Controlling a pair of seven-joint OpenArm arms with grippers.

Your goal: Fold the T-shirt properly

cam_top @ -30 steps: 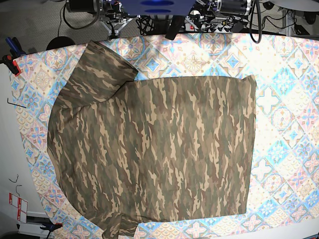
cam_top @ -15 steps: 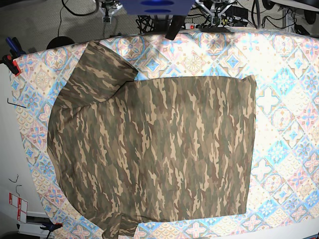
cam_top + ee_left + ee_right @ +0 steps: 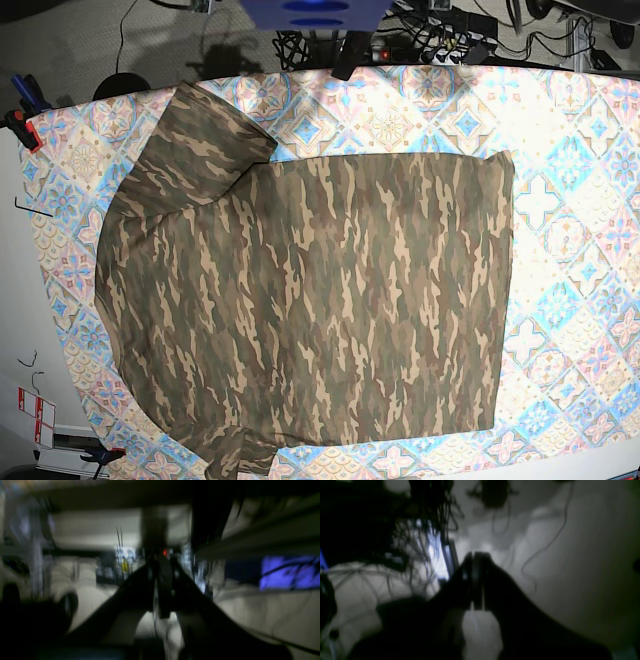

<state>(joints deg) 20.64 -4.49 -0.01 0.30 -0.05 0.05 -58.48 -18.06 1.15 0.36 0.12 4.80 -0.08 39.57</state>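
The camouflage T-shirt [image 3: 310, 300] lies spread flat on the diamond-patterned tablecloth [image 3: 580, 200] in the base view, one sleeve [image 3: 205, 140] pointing to the far left and the hem on the right. Both arms are out of the base view. In the blurred left wrist view my left gripper [image 3: 162, 585] shows dark fingers pressed together, holding nothing, aimed at dim room clutter. My right gripper [image 3: 475, 580] is likewise shut and empty, its fingers meeting in front of a pale floor with cables. Neither wrist view shows the T-shirt.
Orange-handled clamps [image 3: 20, 120] hold the cloth at the table's left edge. Cables and a power strip [image 3: 440, 40] lie behind the far edge, beside a blue robot base [image 3: 315, 12]. The tablecloth is bare on the right [image 3: 570, 300].
The grippers, seen along the far edge a second ago, have withdrawn out of the base view. The T-shirt has not moved.
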